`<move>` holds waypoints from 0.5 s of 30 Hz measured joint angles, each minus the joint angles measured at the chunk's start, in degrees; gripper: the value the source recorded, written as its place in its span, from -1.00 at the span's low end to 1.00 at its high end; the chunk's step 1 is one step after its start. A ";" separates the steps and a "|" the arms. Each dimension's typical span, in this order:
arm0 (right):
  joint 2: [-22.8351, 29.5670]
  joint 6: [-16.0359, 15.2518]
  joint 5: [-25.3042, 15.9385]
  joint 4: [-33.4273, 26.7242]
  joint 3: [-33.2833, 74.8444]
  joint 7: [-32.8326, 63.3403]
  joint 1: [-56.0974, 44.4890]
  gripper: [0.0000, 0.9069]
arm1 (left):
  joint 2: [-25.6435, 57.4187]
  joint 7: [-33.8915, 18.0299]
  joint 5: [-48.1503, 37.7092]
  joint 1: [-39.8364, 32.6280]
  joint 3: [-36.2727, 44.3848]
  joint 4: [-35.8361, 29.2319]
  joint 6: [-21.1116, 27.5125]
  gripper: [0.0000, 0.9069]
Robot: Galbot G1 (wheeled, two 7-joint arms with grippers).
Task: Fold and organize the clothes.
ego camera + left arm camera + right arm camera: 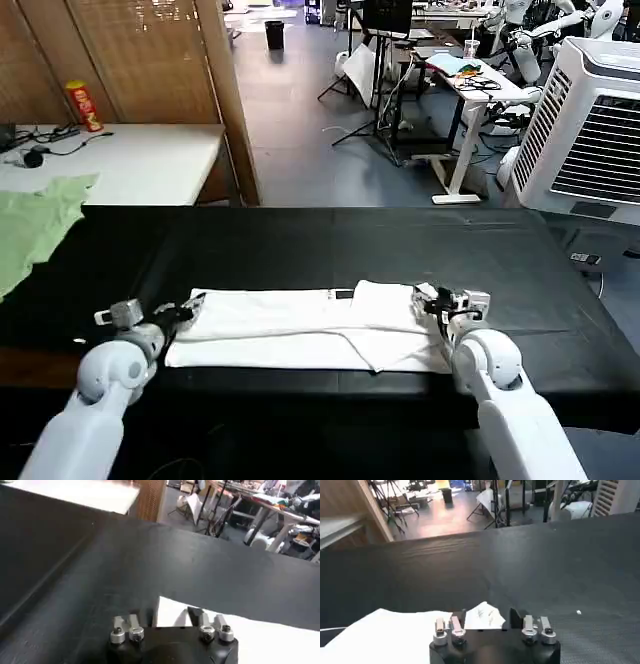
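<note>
Both grippers, left [183,312] and right [428,300], sit at the shirt's [290,325] ends, jaws apart straddling its edges. Cotton looks light, limp, prone to sag; best pinched at corners through all layers.

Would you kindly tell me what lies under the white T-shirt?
The white T-shirt lies flat on the black table cover. Its lower folded layers, and anything beneath them, are covered.

Count: one white T-shirt [300,328], folded into a long strip. One pale green garment [35,225], well off from either gripper's fingers. Two grippers: left gripper [188,313], fingers spread at the shirt's near corner; right gripper [432,303], fingers spread over the opposite end. One red-and-yellow canister [84,106]. One black table cover [300,245]. One white cooler unit [590,130].
</note>
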 joint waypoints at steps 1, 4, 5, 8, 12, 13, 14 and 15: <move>0.24 0.62 -0.56 0.12 -0.01 0.09 -0.21 -0.89 | -0.12 0.15 0.41 -0.09 0.10 0.17 -0.28 -1.00; 0.98 2.46 -2.62 0.17 0.02 0.77 -0.68 -0.98 | -0.45 1.28 2.85 -0.17 0.55 0.26 -1.90 -1.00; 1.30 3.18 -3.73 -0.06 0.04 0.99 -0.67 -0.98 | -0.58 1.73 4.00 -0.18 0.74 0.25 -2.61 -1.00; 1.95 3.82 -5.02 -0.83 0.03 1.26 -0.30 -1.00 | -1.03 3.06 8.89 -0.52 1.54 0.38 -5.38 -1.00; 1.93 3.49 -5.30 -1.10 0.22 -0.42 -0.09 -0.63 | -2.09 3.44 15.59 -1.73 2.74 1.39 -7.72 0.94; 1.76 3.33 -5.32 -0.94 0.27 -1.08 -0.24 0.94 | -2.36 3.48 16.46 -2.11 2.96 1.70 -7.82 0.94; 1.53 3.15 -5.40 -0.72 0.31 -1.77 -0.44 0.94 | -2.63 3.47 17.01 -2.46 3.08 2.04 -7.82 0.94; 1.31 3.04 -5.47 -0.47 0.37 -2.44 -0.64 0.94 | -2.82 3.53 17.44 -2.76 3.20 2.30 -7.82 0.94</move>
